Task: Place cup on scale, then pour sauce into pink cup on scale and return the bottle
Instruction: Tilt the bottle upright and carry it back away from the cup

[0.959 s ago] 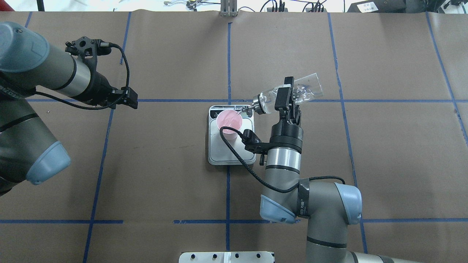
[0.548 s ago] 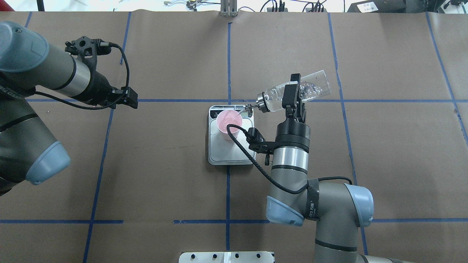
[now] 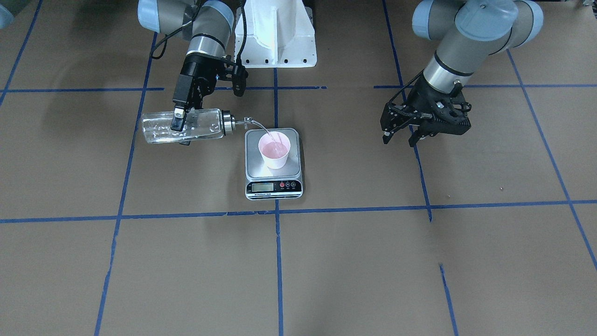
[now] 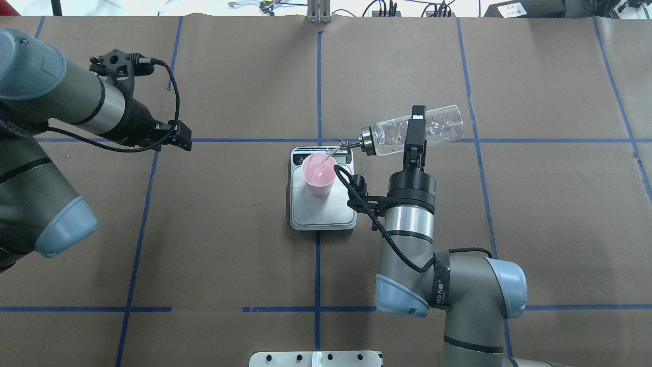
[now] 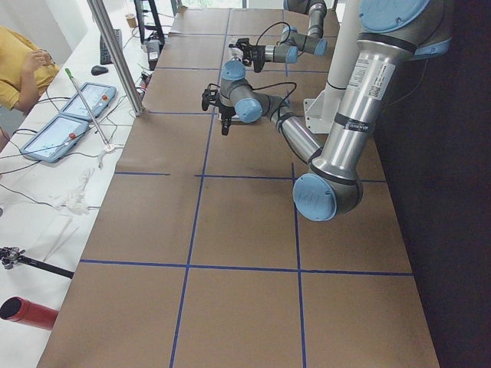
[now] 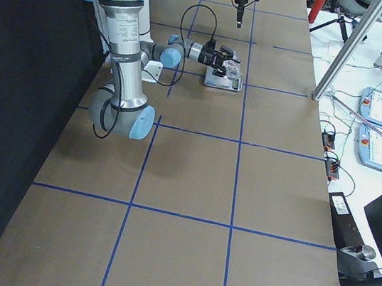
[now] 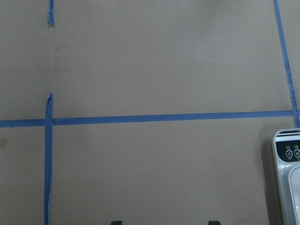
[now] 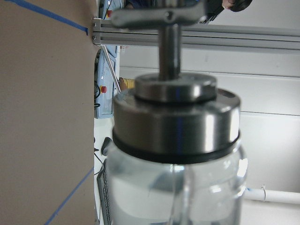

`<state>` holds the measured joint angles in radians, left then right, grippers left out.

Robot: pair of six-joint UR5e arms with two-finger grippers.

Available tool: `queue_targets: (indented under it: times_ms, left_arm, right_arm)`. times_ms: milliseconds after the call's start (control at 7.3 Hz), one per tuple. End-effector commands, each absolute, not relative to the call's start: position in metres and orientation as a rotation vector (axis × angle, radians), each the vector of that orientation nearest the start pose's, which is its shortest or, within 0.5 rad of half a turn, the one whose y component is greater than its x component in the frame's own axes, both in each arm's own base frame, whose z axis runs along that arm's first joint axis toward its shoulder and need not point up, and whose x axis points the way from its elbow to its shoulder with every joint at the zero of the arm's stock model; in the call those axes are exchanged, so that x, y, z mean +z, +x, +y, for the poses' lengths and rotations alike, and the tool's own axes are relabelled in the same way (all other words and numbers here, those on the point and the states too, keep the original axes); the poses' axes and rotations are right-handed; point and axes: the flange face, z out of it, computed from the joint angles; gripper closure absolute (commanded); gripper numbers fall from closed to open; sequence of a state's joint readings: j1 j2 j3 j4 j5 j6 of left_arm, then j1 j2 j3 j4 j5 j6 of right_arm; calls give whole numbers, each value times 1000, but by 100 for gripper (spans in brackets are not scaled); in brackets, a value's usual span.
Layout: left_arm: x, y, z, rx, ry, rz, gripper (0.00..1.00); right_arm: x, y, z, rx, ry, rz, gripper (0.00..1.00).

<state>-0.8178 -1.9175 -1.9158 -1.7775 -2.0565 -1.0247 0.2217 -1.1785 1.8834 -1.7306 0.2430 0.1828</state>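
The pink cup stands on the far half of the scale, close to its display. My right gripper is shut on the clear glass bottle and holds it almost level, to the right of the scale. Its metal spout stops just short of the cup's rim. A thin stream of clear sauce falls into the cup. The right wrist view shows the metal cap close up. My left gripper hangs open and empty over bare table, far left of the scale.
The white robot base stands at the table's near edge. Blue tape lines cross the brown table. The scale's corner shows at the left wrist view's right edge. Tablets and cables lie beyond the far edge.
My right arm has shifted to the right and the bottle has swung nearer to level, its spout still beside the cup. The left arm has not moved.
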Motion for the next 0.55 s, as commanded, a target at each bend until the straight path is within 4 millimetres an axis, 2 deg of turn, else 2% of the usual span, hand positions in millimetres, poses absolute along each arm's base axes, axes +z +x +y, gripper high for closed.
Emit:
queue_targets:
  times_ms: [0, 137, 274, 411]
  left_arm:
    - [288, 331, -480, -31, 204, 966, 31]
    - [289, 332, -481, -32, 203, 965, 31]
    - [288, 331, -481, -33, 205, 966, 31]
    - [288, 331, -480, -31, 204, 966, 31]
  right_arm:
    - [278, -499, -341, -432, 1273, 410, 100]
    - [278, -502, -338, -283, 1274, 233, 100]
    - [273, -505, -334, -96, 1240, -52, 100]
    - [282, -499, -331, 19, 1210, -243, 100]
